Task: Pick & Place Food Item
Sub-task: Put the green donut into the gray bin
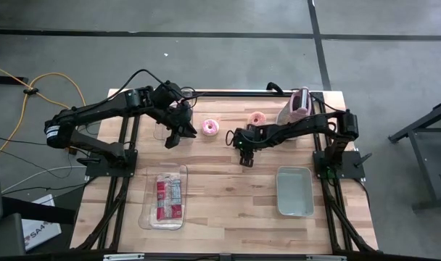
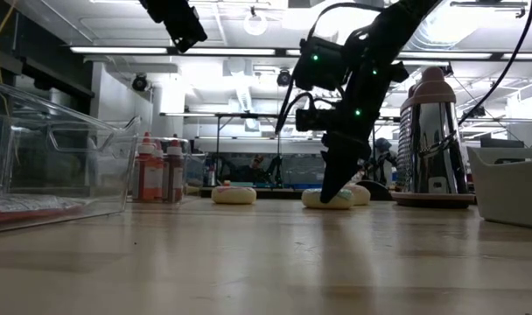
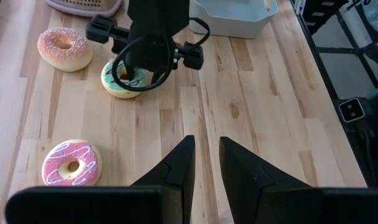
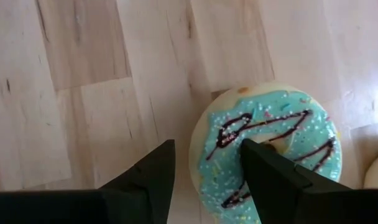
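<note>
A teal-iced donut [image 4: 276,134] with dark drizzle lies flat on the wooden table [image 1: 228,196] and also shows in the left wrist view [image 3: 116,87]. My right gripper [image 4: 204,146] is open and points steeply down onto it. One finger is over the icing and the other is outside the donut's rim, above bare wood. A pink-iced donut [image 1: 209,128] and a sugar-sprinkled donut [image 1: 257,118] lie farther back. My left gripper [image 3: 206,146] hangs raised over the table's far left part [image 1: 178,136], its fingers a narrow gap apart with nothing between them. My right gripper comes at the teal donut from above, slanting. One fingertip [image 4: 254,155] lies over the icing beside the hole and the other [image 4: 164,155] outside the rim. In the low view the tips are down at the donut's height [image 2: 329,194]; I cannot tell whether they touch it.
A clear tray [image 1: 149,217] holding packaged food sits near left, and a grey bin [image 1: 294,210] sits near right. A metal grater with a pink top [image 1: 297,107] stands at the far right. Bare wood lies between the tray and the bin.
</note>
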`<action>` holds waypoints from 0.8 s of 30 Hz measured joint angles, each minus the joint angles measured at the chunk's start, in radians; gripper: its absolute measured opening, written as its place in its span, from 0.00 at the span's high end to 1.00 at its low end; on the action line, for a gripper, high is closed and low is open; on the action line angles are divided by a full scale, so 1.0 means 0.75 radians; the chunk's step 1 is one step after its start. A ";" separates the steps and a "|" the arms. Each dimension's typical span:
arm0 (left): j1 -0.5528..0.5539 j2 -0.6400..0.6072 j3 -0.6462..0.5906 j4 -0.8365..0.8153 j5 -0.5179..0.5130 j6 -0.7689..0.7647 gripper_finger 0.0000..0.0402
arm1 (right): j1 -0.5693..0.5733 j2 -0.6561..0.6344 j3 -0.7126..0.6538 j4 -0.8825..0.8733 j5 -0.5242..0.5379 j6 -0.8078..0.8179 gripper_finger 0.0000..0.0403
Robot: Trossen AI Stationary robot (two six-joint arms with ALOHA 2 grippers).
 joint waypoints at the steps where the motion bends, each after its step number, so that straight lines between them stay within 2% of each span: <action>1: 0.000 0.000 0.000 0.000 0.000 0.000 0.83 | 0.000 0.000 0.000 0.001 0.002 0.000 0.57; 8: 0.000 0.000 0.000 0.000 0.000 0.000 0.83 | -0.004 0.001 -0.001 -0.016 0.090 0.032 0.57; 18: 0.000 0.000 0.000 0.000 0.000 0.000 0.83 | -0.015 0.001 -0.001 -0.021 0.055 0.062 0.58; 24: 0.000 0.000 0.000 0.000 0.000 0.000 0.83 | -0.014 0.001 -0.001 -0.021 0.047 0.063 0.63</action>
